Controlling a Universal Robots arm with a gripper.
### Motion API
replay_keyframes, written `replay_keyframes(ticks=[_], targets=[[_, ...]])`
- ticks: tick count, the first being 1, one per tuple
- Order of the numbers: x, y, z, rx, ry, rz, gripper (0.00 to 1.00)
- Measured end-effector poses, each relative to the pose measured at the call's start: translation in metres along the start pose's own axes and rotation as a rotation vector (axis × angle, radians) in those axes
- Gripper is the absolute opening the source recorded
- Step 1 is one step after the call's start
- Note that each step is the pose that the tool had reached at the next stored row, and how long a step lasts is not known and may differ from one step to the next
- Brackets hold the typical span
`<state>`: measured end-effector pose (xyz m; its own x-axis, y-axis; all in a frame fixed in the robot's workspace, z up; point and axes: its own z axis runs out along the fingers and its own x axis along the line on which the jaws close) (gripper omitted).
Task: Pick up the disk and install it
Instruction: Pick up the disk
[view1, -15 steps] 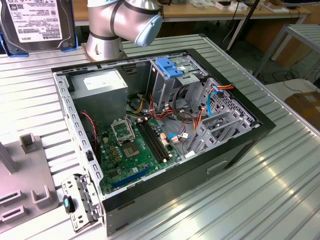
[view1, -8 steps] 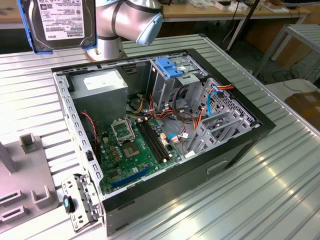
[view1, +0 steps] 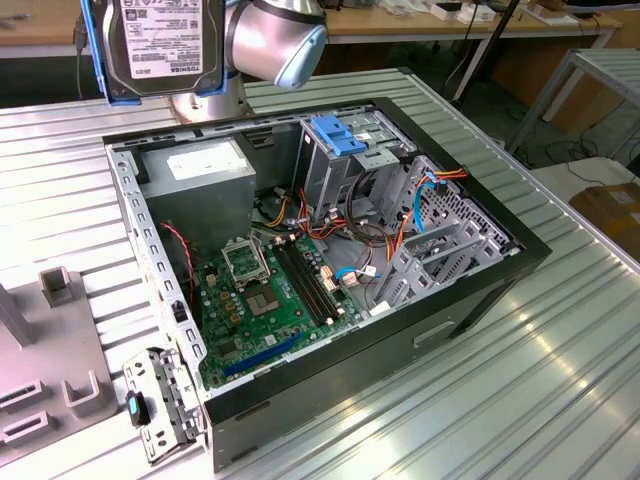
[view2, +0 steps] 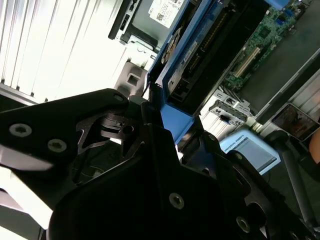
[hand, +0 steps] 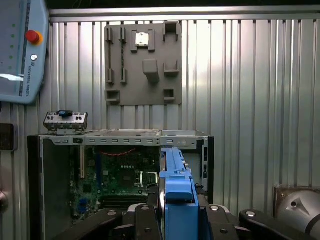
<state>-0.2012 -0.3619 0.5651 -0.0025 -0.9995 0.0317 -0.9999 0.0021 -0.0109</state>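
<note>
Blue plastic rails of the disk (hand: 176, 192) sit clamped between the gripper (hand: 178, 219) jaws, open PC case (view1: 330, 385) well below them; looks stiff, hefty-ish and shock-sensitive, so I'd say rails are the right place to hold.

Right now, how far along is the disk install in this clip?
Done: the pickup. The dark grey metal disk in its light-blue plastic carrier is clamped in the black gripper, in the air beside the open black computer case. In hand: moving it slowly. Left: the install; the disk is not yet in the grey metal drive cage with the blue latch.
</note>
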Motion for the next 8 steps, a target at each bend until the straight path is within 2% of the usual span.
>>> replay_keyframes(ticks=[1, 2, 3, 5, 8], targets=[[0.0000, -0.0041, 0.0003, 0.0005, 0.0000, 0.000, 0.37], [-0.0001, -0.0124, 0.0008, 0.0011, 0.0001, 0.000, 0.37], [-0.0001, -0.0179, 0.0011, 0.0016, 0.0000, 0.000, 0.37], [-0.0001, -0.0252, 0.0015, 0.0020, 0.0000, 0.000, 0.37], [-0.0002, -0.0538, 0.0029, 0.0034, 0.0000, 0.000, 0.37]])
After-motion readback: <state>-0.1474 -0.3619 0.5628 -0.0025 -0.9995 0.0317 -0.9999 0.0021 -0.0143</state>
